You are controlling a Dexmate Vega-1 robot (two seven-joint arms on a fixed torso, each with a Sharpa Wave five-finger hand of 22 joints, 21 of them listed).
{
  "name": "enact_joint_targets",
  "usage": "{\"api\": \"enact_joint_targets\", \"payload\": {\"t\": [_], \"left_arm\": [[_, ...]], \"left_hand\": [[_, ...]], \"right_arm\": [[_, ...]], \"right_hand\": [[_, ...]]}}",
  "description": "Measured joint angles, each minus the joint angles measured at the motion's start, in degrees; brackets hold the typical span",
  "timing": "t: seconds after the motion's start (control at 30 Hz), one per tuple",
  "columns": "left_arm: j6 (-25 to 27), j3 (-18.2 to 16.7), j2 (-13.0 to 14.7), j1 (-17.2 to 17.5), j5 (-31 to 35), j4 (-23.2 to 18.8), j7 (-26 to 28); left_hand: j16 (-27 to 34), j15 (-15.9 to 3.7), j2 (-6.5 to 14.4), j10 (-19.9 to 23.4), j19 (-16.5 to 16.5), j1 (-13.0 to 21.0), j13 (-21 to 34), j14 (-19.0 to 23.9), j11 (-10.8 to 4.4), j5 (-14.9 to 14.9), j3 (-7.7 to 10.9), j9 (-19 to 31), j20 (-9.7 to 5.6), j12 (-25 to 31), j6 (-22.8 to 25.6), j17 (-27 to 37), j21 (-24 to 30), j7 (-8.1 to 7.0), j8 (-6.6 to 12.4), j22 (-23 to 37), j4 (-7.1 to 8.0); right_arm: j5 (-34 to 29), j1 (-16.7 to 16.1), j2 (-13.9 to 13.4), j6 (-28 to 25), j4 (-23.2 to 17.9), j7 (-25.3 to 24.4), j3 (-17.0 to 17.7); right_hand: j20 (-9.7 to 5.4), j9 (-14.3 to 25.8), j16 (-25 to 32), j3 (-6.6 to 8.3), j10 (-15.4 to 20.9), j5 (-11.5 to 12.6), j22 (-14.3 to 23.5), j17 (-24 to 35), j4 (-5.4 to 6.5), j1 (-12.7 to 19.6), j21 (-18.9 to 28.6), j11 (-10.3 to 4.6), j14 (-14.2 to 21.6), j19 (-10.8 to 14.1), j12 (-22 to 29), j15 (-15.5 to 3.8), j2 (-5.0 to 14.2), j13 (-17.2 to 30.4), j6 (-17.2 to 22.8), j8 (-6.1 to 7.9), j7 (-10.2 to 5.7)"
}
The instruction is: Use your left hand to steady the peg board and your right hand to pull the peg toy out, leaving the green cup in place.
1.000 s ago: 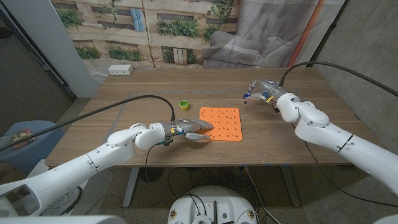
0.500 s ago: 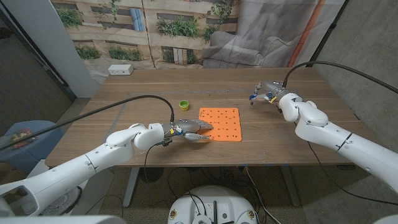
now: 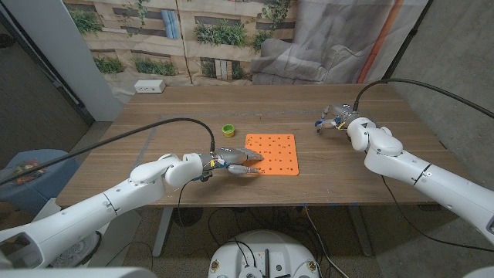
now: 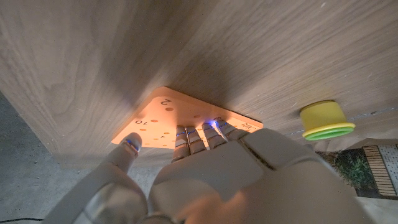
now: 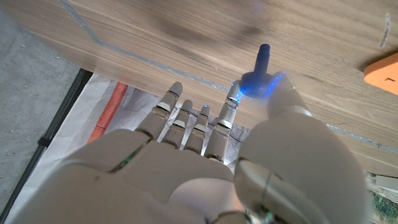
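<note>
Orange peg board (image 3: 272, 154) lies flat near the middle of the wooden table (image 3: 154, 135). Left hand (image 3: 232, 163) is at the board's left edge, fingers stretched out over it; in the left wrist view the fingertips (image 4: 214, 126) press on the board's numbered corner. Yellow cup (image 3: 228, 130), green inside, stands upright just beyond the board's far left corner, apart from both board and hand. Right hand (image 3: 337, 117) is well to the right of the board, over bare table. In the right wrist view it pinches a blue peg toy (image 5: 262, 71) between thumb and a fingertip, other fingers extended; whether the peg touches the table is unclear, probably just above it.
</note>
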Motion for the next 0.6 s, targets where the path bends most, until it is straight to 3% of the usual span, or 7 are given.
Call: {"api": "enact_joint_targets", "payload": {"t": [0.6], "left_arm": [[1.07,-0.87,-0.24,0.09,0.99,-0.32,2.85]], "left_hand": [[-0.13,1.04,0.00,1.35,0.21,0.00,1.10,0.78,1.14,0.00,0.23,-0.03,0.20,-0.25,0.20,-0.05,0.13,0.21,0.23,-0.01,-0.23]], "right_arm": [[1.51,0.75,1.26,-1.87,2.81,-2.23,-1.52]], "right_hand": [[-0.22,-0.08,0.00,-0.17,0.00,0.18,-0.01,0.00,-0.17,0.08,0.00,0.00,0.22,0.22,0.00,0.21,0.07,0.00,0.00,-0.48,0.00]]}}
